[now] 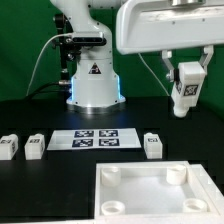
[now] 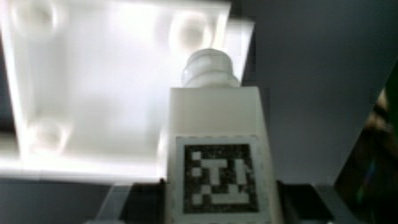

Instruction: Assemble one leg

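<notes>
Being pinched by the gripper (image 1: 187,78), the leg (image 1: 184,95) is being held above the panel (image 1: 140,200), probably pending alignment with a socket (image 1: 177,175).

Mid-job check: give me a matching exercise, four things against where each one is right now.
Things:
1. held leg
2. marker board
3. square panel
4. lone loose leg

Places:
A. flat on the table, in front of the robot base
B. in the gripper, above the table
C. just beyond the marker board's end on the exterior view's right
D. nearest the exterior camera, sockets up

Pairs: 1-B, 2-A, 3-D, 4-C
</notes>
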Available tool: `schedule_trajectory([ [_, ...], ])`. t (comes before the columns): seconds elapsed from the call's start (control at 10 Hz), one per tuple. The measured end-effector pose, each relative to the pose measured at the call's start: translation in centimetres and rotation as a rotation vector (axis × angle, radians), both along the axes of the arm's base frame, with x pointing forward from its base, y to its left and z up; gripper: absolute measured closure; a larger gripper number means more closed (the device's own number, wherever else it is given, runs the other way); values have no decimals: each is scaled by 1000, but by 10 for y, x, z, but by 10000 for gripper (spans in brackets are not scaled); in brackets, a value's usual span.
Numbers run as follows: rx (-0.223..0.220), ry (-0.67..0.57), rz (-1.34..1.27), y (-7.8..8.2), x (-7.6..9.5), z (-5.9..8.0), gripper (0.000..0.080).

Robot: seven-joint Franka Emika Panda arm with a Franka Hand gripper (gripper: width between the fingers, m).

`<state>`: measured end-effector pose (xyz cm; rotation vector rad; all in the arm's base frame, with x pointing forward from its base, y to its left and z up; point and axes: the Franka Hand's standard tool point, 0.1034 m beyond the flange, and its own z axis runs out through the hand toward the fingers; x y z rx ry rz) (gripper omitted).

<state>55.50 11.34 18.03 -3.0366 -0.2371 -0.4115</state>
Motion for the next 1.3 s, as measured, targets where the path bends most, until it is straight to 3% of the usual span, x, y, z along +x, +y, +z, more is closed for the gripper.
schedule_trajectory([
  [0.1, 4, -54, 15, -20, 22, -7, 508],
  [0.2, 14, -187, 15, -28, 48, -9, 508],
  [0.3, 29, -301, 5, -27, 60, -12, 508],
  [0.4, 47, -326, 9, -8, 58, -9, 508],
  [0.8, 47, -356, 24, -2, 54, -12, 508],
  [0.9, 54, -358, 33, 9, 44, -31, 508],
  [1.0, 56, -346, 32, 10, 45, -40, 508],
  [1.3, 59, -340, 26, 10, 65, -49, 508],
])
